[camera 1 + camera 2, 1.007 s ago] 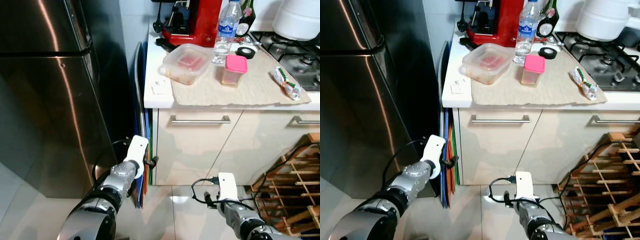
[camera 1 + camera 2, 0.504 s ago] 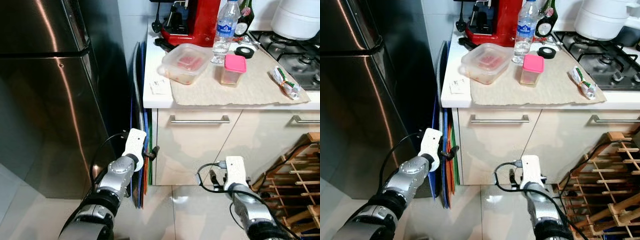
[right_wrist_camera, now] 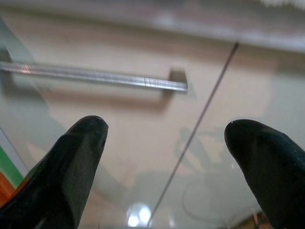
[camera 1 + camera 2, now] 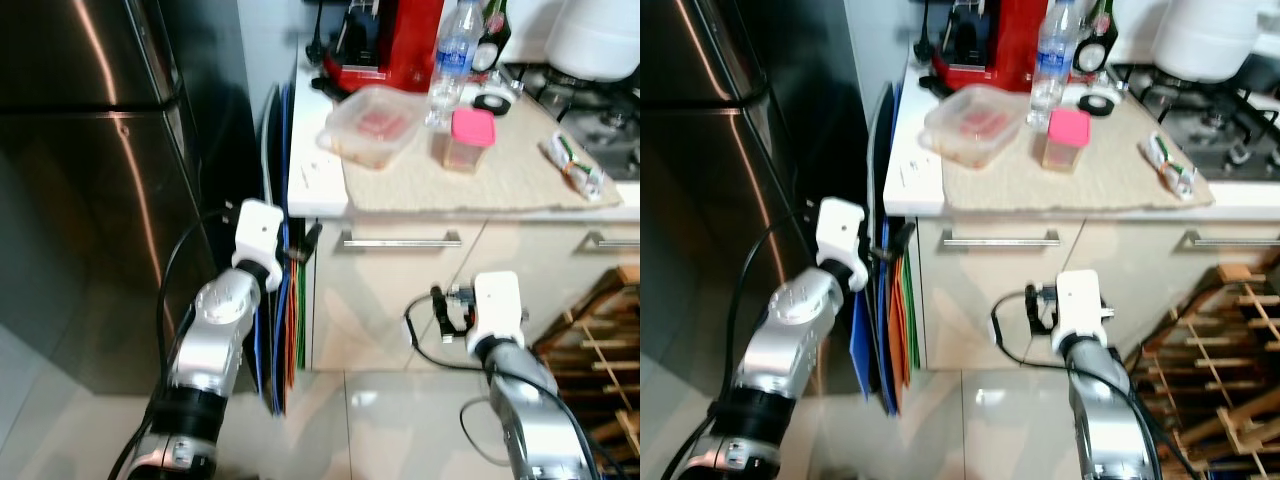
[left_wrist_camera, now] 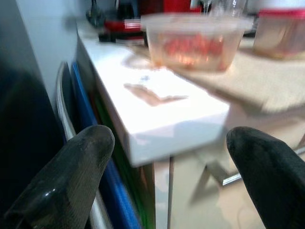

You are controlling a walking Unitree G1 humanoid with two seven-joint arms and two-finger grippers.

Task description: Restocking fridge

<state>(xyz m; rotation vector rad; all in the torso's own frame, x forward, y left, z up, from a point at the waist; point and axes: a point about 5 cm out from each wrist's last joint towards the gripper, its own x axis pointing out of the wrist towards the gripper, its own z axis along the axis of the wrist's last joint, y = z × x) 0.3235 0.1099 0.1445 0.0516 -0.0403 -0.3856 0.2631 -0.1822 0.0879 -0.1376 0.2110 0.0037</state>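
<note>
The steel fridge [image 4: 90, 200] stands shut on the left. On the counter's beige mat sit a clear lidded tub of red food [image 4: 372, 125], a pink-lidded jar [image 4: 468, 138], a water bottle [image 4: 447, 60] and a wrapped packet [image 4: 572, 165]. My left gripper [image 4: 303, 242] is raised just under the counter's left corner, open and holding nothing; in its wrist view the tub [image 5: 193, 40] lies ahead beyond the white counter edge. My right gripper [image 4: 443, 310] is open in front of the cream drawer, below the handle [image 3: 95, 76].
Coloured flat boards [image 4: 285, 320] stand upright in the gap between fridge and cabinet. A red appliance [image 4: 395, 40] and a gas hob [image 4: 600, 110] are at the back of the counter. A wooden wine rack [image 4: 600, 340] stands on the floor at right.
Both arms have risen: the left gripper from low beside the boards to the counter's corner, the right gripper from lower down to the drawer front.
</note>
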